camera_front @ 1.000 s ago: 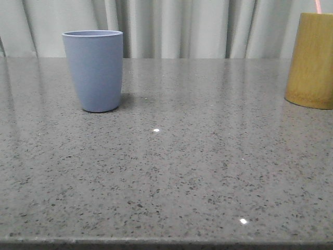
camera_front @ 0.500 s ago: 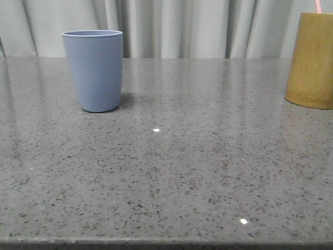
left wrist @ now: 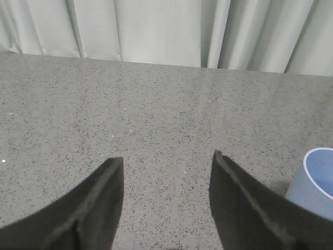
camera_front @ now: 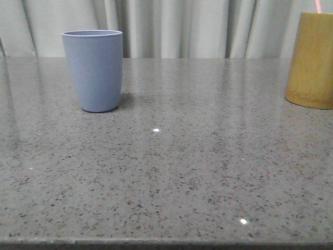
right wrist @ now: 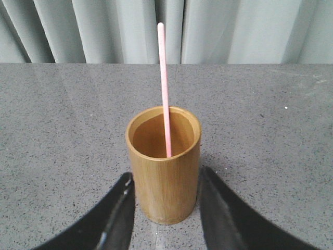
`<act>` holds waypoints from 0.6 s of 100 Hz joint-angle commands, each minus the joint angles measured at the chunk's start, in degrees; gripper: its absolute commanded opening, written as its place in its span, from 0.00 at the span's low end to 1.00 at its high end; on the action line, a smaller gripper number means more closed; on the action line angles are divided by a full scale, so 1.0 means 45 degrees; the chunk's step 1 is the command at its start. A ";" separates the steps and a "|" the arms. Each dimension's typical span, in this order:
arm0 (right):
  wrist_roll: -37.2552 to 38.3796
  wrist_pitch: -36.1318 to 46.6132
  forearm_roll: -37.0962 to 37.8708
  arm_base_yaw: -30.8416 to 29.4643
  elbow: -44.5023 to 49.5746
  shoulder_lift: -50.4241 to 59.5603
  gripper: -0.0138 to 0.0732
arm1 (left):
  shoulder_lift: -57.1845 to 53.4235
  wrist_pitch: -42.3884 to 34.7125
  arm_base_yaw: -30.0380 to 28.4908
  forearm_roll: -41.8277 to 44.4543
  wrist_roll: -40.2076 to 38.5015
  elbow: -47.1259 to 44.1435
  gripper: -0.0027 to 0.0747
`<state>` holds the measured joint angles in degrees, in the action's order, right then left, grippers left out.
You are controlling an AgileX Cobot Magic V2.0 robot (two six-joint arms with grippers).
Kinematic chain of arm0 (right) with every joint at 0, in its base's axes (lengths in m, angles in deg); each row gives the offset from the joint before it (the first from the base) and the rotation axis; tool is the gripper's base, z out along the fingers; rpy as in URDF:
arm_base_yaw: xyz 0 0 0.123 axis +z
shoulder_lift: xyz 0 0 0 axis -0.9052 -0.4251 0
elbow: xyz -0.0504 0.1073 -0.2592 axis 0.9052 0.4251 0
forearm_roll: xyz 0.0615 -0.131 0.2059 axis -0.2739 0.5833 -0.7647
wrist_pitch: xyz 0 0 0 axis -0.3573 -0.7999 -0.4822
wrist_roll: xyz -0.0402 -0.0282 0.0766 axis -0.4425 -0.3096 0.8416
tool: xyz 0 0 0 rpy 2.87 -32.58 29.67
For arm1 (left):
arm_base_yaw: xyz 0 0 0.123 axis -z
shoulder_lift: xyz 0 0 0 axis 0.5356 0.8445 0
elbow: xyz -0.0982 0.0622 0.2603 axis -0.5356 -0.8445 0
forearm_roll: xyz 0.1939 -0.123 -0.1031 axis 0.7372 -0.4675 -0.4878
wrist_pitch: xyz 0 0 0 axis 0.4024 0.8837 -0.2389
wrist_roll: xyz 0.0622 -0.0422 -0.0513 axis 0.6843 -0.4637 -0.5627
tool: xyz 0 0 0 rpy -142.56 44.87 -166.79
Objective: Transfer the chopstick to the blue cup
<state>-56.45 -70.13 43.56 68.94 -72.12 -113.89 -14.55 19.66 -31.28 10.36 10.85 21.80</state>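
Front – blue cup [camera_front: 93, 70]: upright on the table [camera_front: 171, 172], mouth open, nothing seen in it.
Front – bamboo holder [camera_front: 311, 60]: well apart from the blue cup, far across the table; a short pink tip of the chopstick [camera_front: 317, 5] rises above its rim.
Left wrist – left gripper [left wrist: 165, 179]: jaws apart, holding nothing, over bare table; the blue cup's rim shows just beside one finger.
Right wrist – right gripper [right wrist: 165, 195]: jaws apart, empty, one finger on each side of the holder near its base; whether they touch its wall, I cannot tell.
Right wrist – chopstick: stands inside the holder, leaning on the rim, its upper half rising clear above it.
Risk – wrong grasp: the fingers sit low around the holder, not the stick; closing here would likely clamp the holder itself.
Risk – tipping: pulling the stick out at a slant could drag on the rim and topple the holder.
Risk – slip: a thin, smooth stick may pivot or slide in the pads if pinched off-centre.
Risk – missed drop: the blue cup is well apart from the holder, so a swinging stick could strike its rim and knock it over.
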 commanded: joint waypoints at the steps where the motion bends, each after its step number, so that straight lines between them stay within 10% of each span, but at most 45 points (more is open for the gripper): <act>1: -0.0085 0.1123 -0.0039 -0.0044 -0.0480 -0.0021 0.52 | 0.0282 -0.0539 0.0088 -0.0170 0.0008 0.0886 0.52; 60: -0.0085 0.1135 -0.0039 -0.0044 -0.0480 -0.0021 0.52 | 0.6321 0.4157 0.3153 -0.0424 0.1231 0.6857 0.69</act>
<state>-56.45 -69.68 43.56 68.94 -72.12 -113.89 10.83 38.01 -19.47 9.31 16.28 46.88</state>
